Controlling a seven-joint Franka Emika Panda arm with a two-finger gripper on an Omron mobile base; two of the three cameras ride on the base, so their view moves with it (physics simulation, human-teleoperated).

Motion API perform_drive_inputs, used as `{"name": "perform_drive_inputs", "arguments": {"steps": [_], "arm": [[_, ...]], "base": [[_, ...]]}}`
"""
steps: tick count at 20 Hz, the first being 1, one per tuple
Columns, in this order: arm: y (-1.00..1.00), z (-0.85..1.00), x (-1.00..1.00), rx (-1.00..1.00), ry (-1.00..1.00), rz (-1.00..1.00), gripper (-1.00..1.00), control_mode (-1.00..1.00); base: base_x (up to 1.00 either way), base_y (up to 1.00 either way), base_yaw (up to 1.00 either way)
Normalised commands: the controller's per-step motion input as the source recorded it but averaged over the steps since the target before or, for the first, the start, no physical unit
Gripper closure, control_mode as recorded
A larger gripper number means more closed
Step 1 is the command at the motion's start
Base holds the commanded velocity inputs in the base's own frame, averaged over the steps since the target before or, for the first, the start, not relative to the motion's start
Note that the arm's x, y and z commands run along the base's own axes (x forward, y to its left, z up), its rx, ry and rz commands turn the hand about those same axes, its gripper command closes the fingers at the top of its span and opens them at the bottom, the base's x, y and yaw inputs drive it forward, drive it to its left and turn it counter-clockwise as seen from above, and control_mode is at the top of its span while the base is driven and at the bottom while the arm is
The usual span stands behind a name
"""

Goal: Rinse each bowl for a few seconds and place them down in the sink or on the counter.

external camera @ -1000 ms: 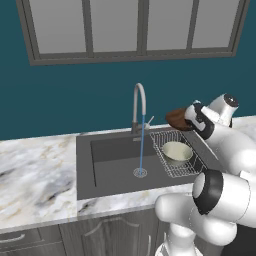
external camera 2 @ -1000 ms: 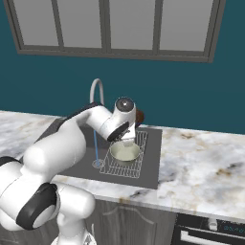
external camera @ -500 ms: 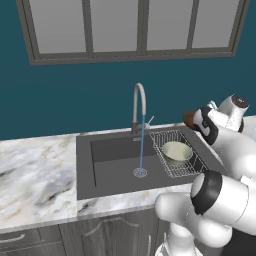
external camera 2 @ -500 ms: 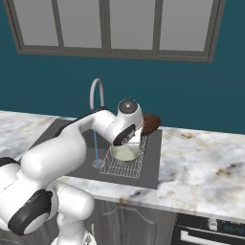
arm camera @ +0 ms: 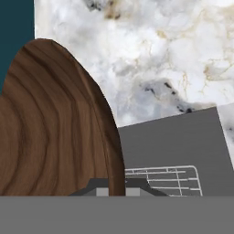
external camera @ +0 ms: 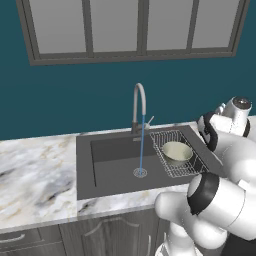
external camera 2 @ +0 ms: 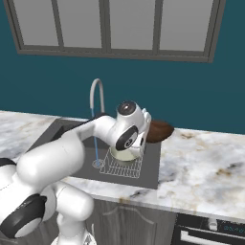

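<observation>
My gripper [arm camera: 116, 186] is shut on the rim of the dark reddish-brown bowl [arm camera: 55, 123], whose wood-grain side fills the left of the hand view. In the right base view this bowl [external camera 2: 161, 130] hangs tilted just right of the hand, over the sink's right edge where the marble counter [external camera 2: 201, 158] begins. The pale cream-green bowl [external camera: 176, 152] sits upright in the wire rack [external camera: 172, 171] at the right of the sink [external camera: 110, 167]. The hand view has the counter [arm camera: 160, 55] and a corner of the sink [arm camera: 183, 137] beyond the held bowl.
Water [external camera: 142, 145] runs from the curved chrome faucet [external camera: 139, 102] onto the drain [external camera: 140, 172]. The teal wall and window rise behind the counter. An oven front [external camera 2: 210, 229] sits below the counter at the right.
The arm has carried the dark bowl to the right and slightly down, away from the faucet and rack toward the counter at the sink's right. The cream-green bowl has stayed put.
</observation>
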Motion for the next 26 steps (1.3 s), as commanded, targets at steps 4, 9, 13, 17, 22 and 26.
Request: {"name": "perform_drive_inputs", "arguments": {"steps": [4,9,13,17,22,26], "arm": [[-0.27,0.00,-0.22,0.05,0.05,-0.16,1.00,-1.00],[-0.21,0.00,-0.18,0.06,0.03,-0.12,1.00,-1.00],[-0.12,-0.08,-0.16,0.03,0.01,-0.09,1.00,-1.00],[-0.09,-0.11,-0.17,0.02,0.00,-0.08,1.00,-1.00],[-0.09,-0.23,-0.23,0.00,0.00,-0.05,1.00,-1.00],[-0.16,-0.23,-0.20,0.01,0.00,-0.04,1.00,-1.00]], "base": [[0.00,0.00,0.00],[0.00,0.00,0.00],[0.00,0.00,0.00],[0.00,0.00,0.00],[0.00,0.00,0.00],[0.00,0.00,0.00]]}}
